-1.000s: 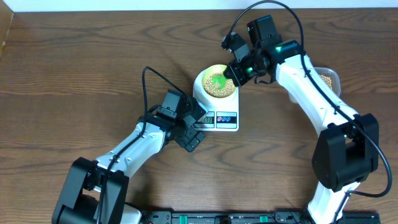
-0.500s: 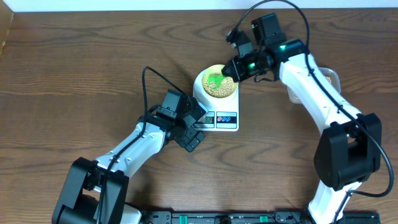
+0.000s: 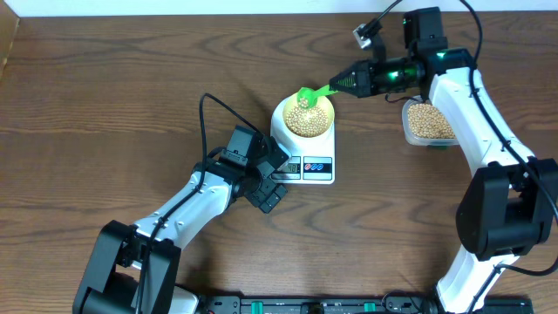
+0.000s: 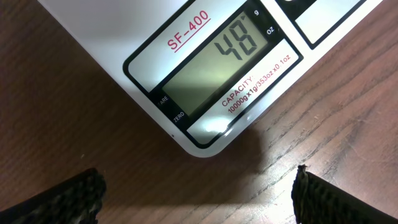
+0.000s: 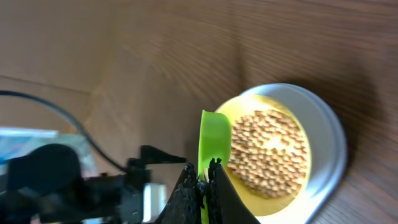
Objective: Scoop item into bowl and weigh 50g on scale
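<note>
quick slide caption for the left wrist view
Open left gripper faces the scale, display reading 48 g.

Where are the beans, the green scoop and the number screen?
beans [image 3: 306,120], overhead view, middle of the pile
green scoop [image 3: 307,94], overhead view, its cup end
number screen [image 4: 214,62], left wrist view, its middle

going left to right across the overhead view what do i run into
left gripper → scale with the yellow bowl on it → right gripper, gripping the green scoop → clear container
</note>
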`<state>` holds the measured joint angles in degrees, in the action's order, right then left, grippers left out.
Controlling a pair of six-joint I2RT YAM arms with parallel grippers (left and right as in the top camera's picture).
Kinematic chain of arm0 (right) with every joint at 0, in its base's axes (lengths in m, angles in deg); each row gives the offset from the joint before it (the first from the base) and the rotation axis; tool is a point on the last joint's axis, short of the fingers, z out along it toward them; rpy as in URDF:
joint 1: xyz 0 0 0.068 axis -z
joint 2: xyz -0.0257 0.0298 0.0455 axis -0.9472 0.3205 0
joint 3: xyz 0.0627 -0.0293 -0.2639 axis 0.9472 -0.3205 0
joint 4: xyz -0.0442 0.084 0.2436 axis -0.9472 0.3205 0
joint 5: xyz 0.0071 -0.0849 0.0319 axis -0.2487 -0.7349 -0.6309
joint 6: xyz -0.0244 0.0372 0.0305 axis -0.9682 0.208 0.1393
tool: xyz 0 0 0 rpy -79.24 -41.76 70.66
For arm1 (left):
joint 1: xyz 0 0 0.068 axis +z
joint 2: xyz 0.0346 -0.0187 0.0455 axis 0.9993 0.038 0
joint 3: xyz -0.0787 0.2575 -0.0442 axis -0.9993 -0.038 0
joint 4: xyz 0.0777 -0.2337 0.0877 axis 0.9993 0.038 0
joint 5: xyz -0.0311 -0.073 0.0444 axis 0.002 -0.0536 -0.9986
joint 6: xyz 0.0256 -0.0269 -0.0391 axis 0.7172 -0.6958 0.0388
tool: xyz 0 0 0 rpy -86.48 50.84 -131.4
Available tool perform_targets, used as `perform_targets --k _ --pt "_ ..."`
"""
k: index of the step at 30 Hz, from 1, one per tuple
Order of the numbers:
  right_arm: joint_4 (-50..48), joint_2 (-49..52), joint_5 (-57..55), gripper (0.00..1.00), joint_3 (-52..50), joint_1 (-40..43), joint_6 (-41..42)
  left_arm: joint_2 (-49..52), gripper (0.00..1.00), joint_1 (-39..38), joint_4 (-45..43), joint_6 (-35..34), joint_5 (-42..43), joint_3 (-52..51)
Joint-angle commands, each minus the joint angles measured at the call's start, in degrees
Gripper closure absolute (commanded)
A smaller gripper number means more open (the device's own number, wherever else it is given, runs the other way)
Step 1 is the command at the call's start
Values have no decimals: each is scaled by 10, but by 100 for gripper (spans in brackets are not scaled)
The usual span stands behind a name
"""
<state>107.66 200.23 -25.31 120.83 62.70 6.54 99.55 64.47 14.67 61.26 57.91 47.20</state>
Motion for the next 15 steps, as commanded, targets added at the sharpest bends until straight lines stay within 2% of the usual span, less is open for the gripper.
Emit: perform_targets --k 1,6,15 --pt "-2 -5 75 99 4 7 -16 8 2 2 1 8 -3 -1" --pt "-8 -5 75 99 4 7 -48 8 2 2 1 8 -3 -1" --pt "-58 -5 75 99 4 13 -48 8 2 2 1 8 -3 -1"
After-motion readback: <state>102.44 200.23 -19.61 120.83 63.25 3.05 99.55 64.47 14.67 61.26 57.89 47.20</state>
